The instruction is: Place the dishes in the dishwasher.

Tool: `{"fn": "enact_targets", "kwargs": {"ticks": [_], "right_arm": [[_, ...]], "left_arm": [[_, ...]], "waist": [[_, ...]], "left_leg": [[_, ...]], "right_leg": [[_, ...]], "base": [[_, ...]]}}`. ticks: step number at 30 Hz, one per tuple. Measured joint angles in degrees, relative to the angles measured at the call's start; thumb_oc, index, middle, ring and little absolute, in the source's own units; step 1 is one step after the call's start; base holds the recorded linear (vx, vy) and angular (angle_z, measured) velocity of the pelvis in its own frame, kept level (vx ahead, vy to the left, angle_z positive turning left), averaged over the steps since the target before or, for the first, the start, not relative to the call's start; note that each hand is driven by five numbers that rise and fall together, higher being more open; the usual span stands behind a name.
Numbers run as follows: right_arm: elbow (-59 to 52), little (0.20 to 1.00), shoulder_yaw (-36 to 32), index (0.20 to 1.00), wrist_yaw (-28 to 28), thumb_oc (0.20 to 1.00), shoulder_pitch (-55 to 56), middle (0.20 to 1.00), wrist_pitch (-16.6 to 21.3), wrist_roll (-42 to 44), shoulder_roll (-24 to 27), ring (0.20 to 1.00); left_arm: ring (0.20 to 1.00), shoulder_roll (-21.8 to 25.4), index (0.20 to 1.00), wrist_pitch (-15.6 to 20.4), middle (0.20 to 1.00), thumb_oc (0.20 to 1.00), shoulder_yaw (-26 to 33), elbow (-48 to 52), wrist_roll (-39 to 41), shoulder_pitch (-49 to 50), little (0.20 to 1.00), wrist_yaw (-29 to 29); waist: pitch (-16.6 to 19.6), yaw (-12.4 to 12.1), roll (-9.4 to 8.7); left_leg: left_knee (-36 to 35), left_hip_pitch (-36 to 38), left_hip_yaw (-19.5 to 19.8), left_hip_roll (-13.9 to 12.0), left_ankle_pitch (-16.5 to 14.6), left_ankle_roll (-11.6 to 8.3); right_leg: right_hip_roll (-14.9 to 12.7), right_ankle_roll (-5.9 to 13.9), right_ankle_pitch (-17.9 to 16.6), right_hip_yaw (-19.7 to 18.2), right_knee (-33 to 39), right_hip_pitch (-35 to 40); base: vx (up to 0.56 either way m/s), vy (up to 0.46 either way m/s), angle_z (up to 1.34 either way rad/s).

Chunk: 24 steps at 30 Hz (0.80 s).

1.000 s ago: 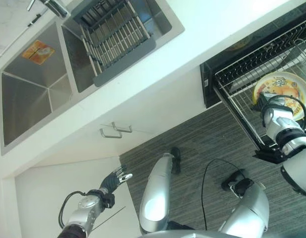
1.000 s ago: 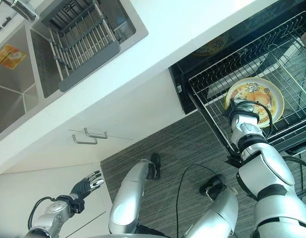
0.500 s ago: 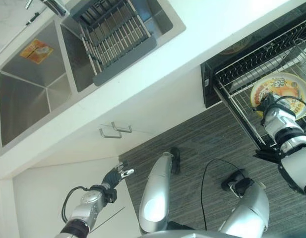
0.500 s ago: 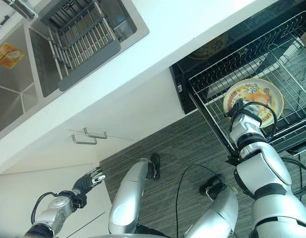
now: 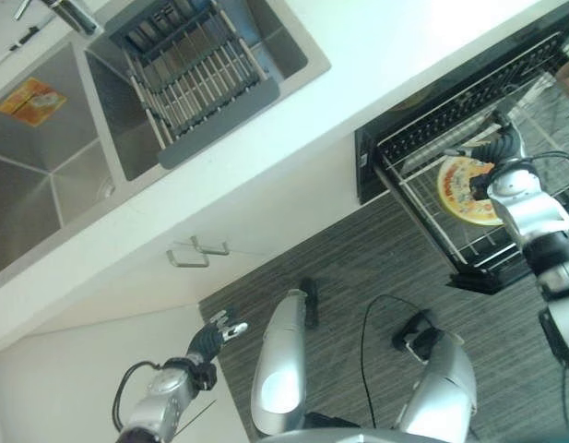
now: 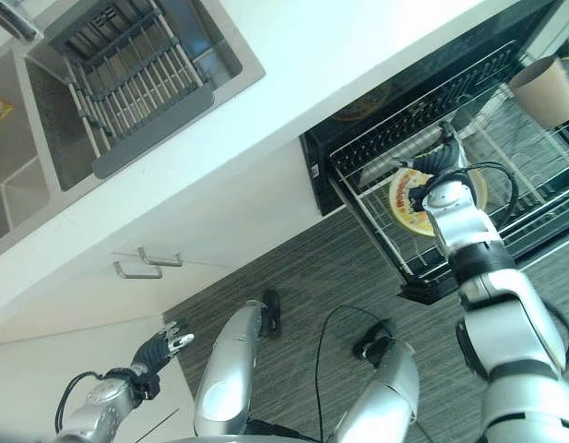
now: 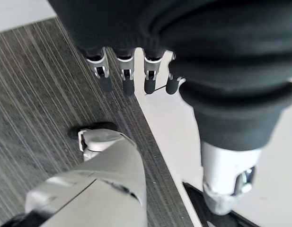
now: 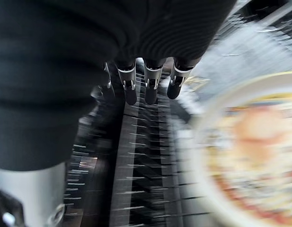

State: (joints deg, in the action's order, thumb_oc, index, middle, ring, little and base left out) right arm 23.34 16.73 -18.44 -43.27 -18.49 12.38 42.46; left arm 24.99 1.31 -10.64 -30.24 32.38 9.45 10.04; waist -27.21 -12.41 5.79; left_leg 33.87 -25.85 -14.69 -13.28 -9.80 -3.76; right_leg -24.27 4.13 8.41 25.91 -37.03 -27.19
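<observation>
Right wrist view: plate [image 8: 252, 156] apparently just beside straight fingers [image 8: 151, 90].

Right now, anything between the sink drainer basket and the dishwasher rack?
Bare white countertop between the drainer basket and the dishwasher rack, seen in both eye views.

sink [image 5: 44, 152]: we see brushed, matt steel
rack [image 6: 533, 208]: thin glossy wire
bench [image 5: 358, 55]: smooth white
floor [image 5: 358, 277]: rough grey weave
</observation>
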Motion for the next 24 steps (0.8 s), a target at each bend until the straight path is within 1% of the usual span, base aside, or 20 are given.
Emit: {"fn": "enact_targets", "kwargs": {"ticks": [1, 3, 4, 6, 8, 9, 10, 12, 14, 15, 16, 17, 18, 19, 20, 21, 22, 23, 24], "right_arm": [[-2.5, 1.0, -1.7, 1.0, 0.2, 1.0, 1.9, 1.0, -0.9, 0.0, 0.0, 1.0], [-13.6, 1.0, -7.2, 1.0, 1.3, 1.0, 11.1, 1.0, -2.7, -1.4, -1.2, 1.0], [-16.9, 1.0, -8.2, 1.0, 2.0, 1.0, 14.3, 1.0, -3.5, -2.1, -2.3, 1.0], [-21.5, 1.0, -11.0, 1.0, 3.7, 1.0, 21.5, 1.0, -3.7, -3.6, -3.9, 1.0], [-24.9, 1.0, -12.3, 1.0, 4.9, 1.0, 28.4, 1.0, -3.6, -4.1, -4.3, 1.0], [-24.9, 1.0, -13.5, 1.0, 5.5, 1.0, 30.9, 1.0, -3.4, -4.0, -5.3, 1.0], [-24.9, 1.0, -15.5, 1.0, 6.0, 1.0, 32.5, 1.0, -3.2, -3.9, -6.2, 1.0], [-25.2, 1.0, -19.7, 1.0, 8.4, 1.0, 36.6, 1.0, -3.1, -2.4, -6.4, 1.0], [-25.2, 1.0, -21.6, 1.0, 9.7, 1.0, 38.7, 1.0, -2.9, -2.2, -6.4, 1.0], [-25.2, 1.0, -22.5, 1.0, 10.2, 1.0, 39.1, 1.0, -2.3, -1.8, -6.3, 1.0], [-25.2, 1.0, -24.1, 1.0, 10.5, 1.0, 39.2, 1.0, -1.5, -1.0, -6.1, 1.0], [-25.3, 1.0, -26.2, 1.0, 10.8, 1.0, 40.0, 1.0, -0.9, -0.1, -6.2, 1.0], [-25.6, 1.0, -28.4, 1.0, 11.1, 1.0, 41.0, 1.0, -0.7, 0.7, -6.2, 1.0], [-25.9, 1.0, -29.9, 1.0, 11.1, 1.0, 41.6, 1.0, -0.3, 1.6, -6.3, 1.0], [-26.1, 1.0, -31.4, 1.0, 11.1, 1.0, 41.8, 1.0, 0.8, 2.7, -6.6, 1.0], [-26.1, 1.0, -31.7, 1.0, 11.1, 1.0, 41.7, 1.0, 1.2, 2.8, -6.6, 1.0], [-26.8, 1.0, -32.7, 1.0, 10.5, 1.0, 41.7, 1.0, 3.1, 3.6, -6.7, 1.0], [-27.8, 0.263, -33.6, 0.263, 9.3, 0.263, 41.8, 0.263, 5.0, 5.1, -7.7, 0.263], [-28.0, 0.2, -33.6, 0.2, 9.2, 0.2, 42.2, 0.2, 5.9, 6.0, -8.2, 0.2]], "left_arm": [[1.0, -0.1, 1.0, 0.0, 1.0, 1.0, 0.0, 0.0, -0.4, 0.2, 1.0, -0.5], [1.0, -1.6, 1.0, 0.0, 1.0, 1.0, 2.3, -0.1, -2.7, 2.1, 1.0, -2.0], [1.0, -2.2, 1.0, -0.2, 1.0, 1.0, 3.1, -0.4, -3.2, 3.3, 1.0, -2.6], [1.0, -4.1, 1.0, -0.1, 1.0, 1.0, 4.2, -1.7, -5.9, 3.8, 1.0, -4.3], [1.0, -6.1, 1.0, 0.1, 1.0, 1.0, 4.2, -2.7, -7.3, 4.4, 1.0, -6.1], [1.0, -6.7, 1.0, 0.2, 1.0, 1.0, 3.7, -4.1, -9.7, 4.7, 1.0, -8.0], [1.0, -6.9, 1.0, 0.5, 1.0, 1.0, 3.8, -4.5, -11.1, 4.4, 1.0, -9.5], [1.0, -7.1, 1.0, 0.6, 1.0, 1.0, 3.7, -4.9, -13.5, 4.4, 1.0, -12.9], [1.0, -7.1, 1.0, 0.3, 1.0, 1.0, 3.8, -6.4, -13.9, 4.6, 1.0, -14.6], [1.0, -7.0, 1.0, -0.2, 1.0, 1.0, 3.9, -7.0, -14.5, 4.6, 1.0, -15.3], [1.0, -6.9, 1.0, -0.5, 1.0, 1.0, 3.8, -7.4, -15.6, 4.3, 1.0, -16.2], [1.0, -6.9, 1.0, -1.0, 1.0, 1.0, 3.9, -8.6, -16.5, 3.9, 1.0, -17.0], [1.0, -6.9, 1.0, -1.2, 1.0, 1.0, 4.1, -10.3, -17.9, 3.6, 1.0, -17.6], [1.0, -6.8, 1.0, -1.4, 1.0, 1.0, 3.9, -11.5, -18.8, 3.5, 1.0, -18.3], [1.0, -6.4, 1.0, -1.9, 1.0, 1.0, 3.8, -12.9, -20.2, 3.5, 1.0, -18.9], [1.0, -6.3, 1.0, -2.0, 1.0, 1.0, 3.8, -13.3, -20.4, 3.4, 1.0, -19.1], [1.0, -5.6, 1.0, -2.7, 1.0, 1.0, 3.7, -14.9, -22.6, 3.0, 1.0, -20.4], [1.0, -4.5, 1.0, -4.1, 1.0, 1.0, 3.9, -17.3, -24.7, 1.9, 1.0, -22.2], [1.0, -4.1, 1.0, -4.9, 1.0, 1.0, 3.9, -18.1, -25.2, 0.8, 1.0, -23.3]], "waist": [[0.0, 0.1, -0.08], [0.1, 1.3, -1.41], [0.3, 1.8, -2.25], [0.3, 2.7, -3.2], [0.5, 3.6, -3.75], [1.3, 5.1, -5.31], [1.5, 5.5, -5.88], [1.9, 5.9, -6.81], [3.3, 6.1, -8.17], [4.2, 6.3, -8.82], [5.0, 7.1, -9.69], [5.5, 7.3, -10.42], [6.1, 7.2, -10.64], [7.3, 7.6, -11.03], [9.0, 7.8, -11.52], [9.5, 7.8, -11.63], [10.8, 8.8, -12.5], [11.4, 9.4, -13.47], [11.5, 10.0, -13.51]], "left_leg": [[-0.3, 0.4, 0.0, 0.0, 0.0, -0.01], [-2.0, 1.7, -0.4, -0.3, 0.2, -0.15], [-2.4, 2.2, -1.0, -0.6, 0.3, -0.15], [-4.0, 4.3, -1.8, -1.2, 0.4, -0.35], [-6.3, 6.8, -2.4, -1.3, 0.9, -0.6], [-8.4, 8.4, -3.3, -1.4, 1.5, -0.87], [-10.1, 9.4, -3.4, -1.5, 2.4, -1.15], [-15.0, 13.2, -3.9, -1.5, 4.6, -1.83], [-18.9, 16.4, -4.6, -1.5, 6.2, -2.48], [-20.2, 17.0, -4.6, -1.7, 6.9, -2.71], [-21.3, 17.4, -4.6, -1.8, 7.2, -3.12], [-22.7, 18.7, -4.7, -1.7, 7.9, -3.29], [-23.7, 20.2, -4.7, -1.6, 8.1, -3.42], [-24.1, 21.0, -4.8, -1.6, 8.1, -3.46], [-24.6, 21.1, -4.9, -1.5, 8.1, -3.48], [-24.8, 21.1, -4.9, -1.5, 8.1, -3.48], [-24.8, 21.3, -5.0, -1.4, 8.1, -3.5], [-24.7, 21.7, -5.2, -1.5, 8.1, -3.48], [-24.6, 21.8, -5.1, -2.2, 8.2, -3.56]], "right_leg": [[0.3, 0.13, -0.2, 0.1, 0.6, 0.6], [1.5, 0.35, -1.3, 0.3, 3.4, 2.1], [2.2, 0.31, -1.9, 0.1, 4.4, 2.5], [3.7, 0.45, -3.3, -0.1, 7.4, 4.5], [5.0, 0.74, -4.5, 0.2, 10.6, 7.2], [6.0, 0.82, -5.3, 0.0, 13.1, 8.3], [6.8, 0.68, -6.2, 0.2, 14.8, 9.4], [8.9, 0.56, -8.1, 0.9, 20.1, 13.3], [10.5, 0.45, -9.0, 1.3, 23.5, 16.1], [11.2, 0.42, -9.4, 1.5, 24.9, 16.9], [11.7, 0.36, -9.5, 1.5, 25.5, 17.0], [12.2, 0.48, -10.1, 1.5, 27.1, 18.4], [12.6, 0.63, -10.6, 1.5, 28.6, 20.1], [12.7, 0.88, -10.8, 1.5, 29.4, 20.9], [12.9, 1.08, -10.9, 1.6, 30.0, 21.2], [12.9, 1.13, -11.0, 1.6, 30.1, 21.2], [12.8, 1.27, -11.1, 1.5, 30.2, 21.3], [12.8, 1.3, -11.2, 0.1, 29.3, 21.1], [12.8, 1.41, -11.1, -2.0, 28.0, 20.7]], "base": [[0.07, 0.029, -0.1], [0.06, 0.02, -0.12], [0.08, 0.018, -0.23], [0.07, -0.002, -0.24], [0.06, -0.024, -0.19], [0.08, -0.05, -0.2], [0.08, -0.056, -0.17], [0.07, -0.033, -0.04], [0.04, -0.013, -0.07], [0.07, 0.017, -0.06], [0.08, 0.042, 0.0], [0.08, 0.084, 0.03], [0.05, 0.083, 0.05], [0.04, 0.062, 0.02], [0.04, 0.01, 0.0], [0.03, -0.01, 0.0], [-0.01, -0.151, -0.02], [-0.03, -0.206, -0.03], [-0.05, -0.29, 0.08]]}}
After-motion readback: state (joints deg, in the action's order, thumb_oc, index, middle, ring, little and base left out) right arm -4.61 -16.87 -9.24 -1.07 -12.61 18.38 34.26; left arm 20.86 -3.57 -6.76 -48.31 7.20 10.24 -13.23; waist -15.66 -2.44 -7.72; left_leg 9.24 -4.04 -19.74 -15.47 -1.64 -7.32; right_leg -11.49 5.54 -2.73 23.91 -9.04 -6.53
